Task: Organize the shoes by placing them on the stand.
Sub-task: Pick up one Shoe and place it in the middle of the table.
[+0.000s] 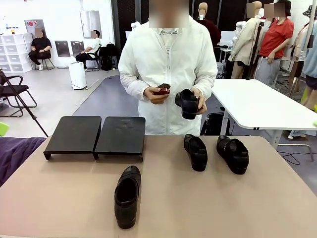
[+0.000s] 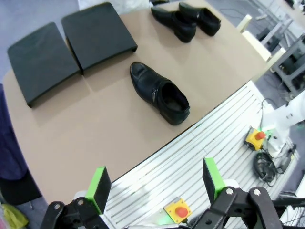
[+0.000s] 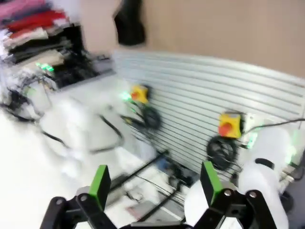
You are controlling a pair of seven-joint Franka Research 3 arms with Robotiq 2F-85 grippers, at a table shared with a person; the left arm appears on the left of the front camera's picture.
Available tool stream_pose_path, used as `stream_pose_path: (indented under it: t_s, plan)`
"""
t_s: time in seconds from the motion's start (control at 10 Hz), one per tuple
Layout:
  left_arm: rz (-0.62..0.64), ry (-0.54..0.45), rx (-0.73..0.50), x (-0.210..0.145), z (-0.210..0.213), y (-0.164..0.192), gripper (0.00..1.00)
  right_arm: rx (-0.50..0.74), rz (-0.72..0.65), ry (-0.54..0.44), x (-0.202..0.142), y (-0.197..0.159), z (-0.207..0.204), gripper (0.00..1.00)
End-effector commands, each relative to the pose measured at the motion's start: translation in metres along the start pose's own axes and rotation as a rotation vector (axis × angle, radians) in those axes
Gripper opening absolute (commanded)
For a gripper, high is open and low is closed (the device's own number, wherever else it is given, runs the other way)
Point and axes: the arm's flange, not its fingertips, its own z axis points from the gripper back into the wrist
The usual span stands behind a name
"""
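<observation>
Three black glossy shoes lie on the tan table: one near the front [image 1: 127,196], and two side by side at the far right [image 1: 196,151] [image 1: 233,153]. A person at the far side holds another shoe [image 1: 188,103] in one hand and a small dark red object [image 1: 161,90] in the other. The stand [image 1: 74,134] sits at the far left, both black panels bare. My left gripper [image 2: 156,186] is open above the robot's base, well short of the nearest shoe [image 2: 159,93] and the stand [image 2: 97,36]. My right gripper [image 3: 155,183] is open over the base, its view blurred.
A white slatted base with red stop buttons [image 2: 180,210] [image 3: 228,125] and cables lies below the table's near edge. A purple cloth [image 1: 15,153] covers the left corner. A white table [image 1: 257,101] stands behind at the right.
</observation>
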Motion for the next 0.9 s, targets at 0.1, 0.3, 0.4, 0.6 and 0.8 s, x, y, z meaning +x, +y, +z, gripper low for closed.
stream_pose_path:
  t_s: [0.1, 0.3, 0.4, 0.6, 0.8]
  plan:
    - [-0.004, 0.001, -0.016, -0.001, 0.001, -0.001, 1.0, 0.566, -0.078, -0.392, 0.024, -0.075, -0.016, 1.0]
    - [-0.004, 0.001, -0.016, -0.001, 0.001, -0.001, 1.0, 0.151, -0.043, -0.074, 0.004, -0.041, 0.015, 1.0]
    - [-0.004, 0.001, -0.016, -0.001, 0.001, -0.001, 1.0, 0.151, -0.043, -0.074, 0.004, -0.041, 0.015, 1.0]
    - [-0.004, 0.001, -0.016, -0.001, 0.001, -0.001, 1.0, 0.151, -0.043, -0.074, 0.004, -0.041, 0.015, 1.0]
    - [-0.004, 0.001, -0.016, -0.001, 0.001, -0.001, 1.0, 0.151, -0.043, -0.074, 0.004, -0.041, 0.015, 1.0]
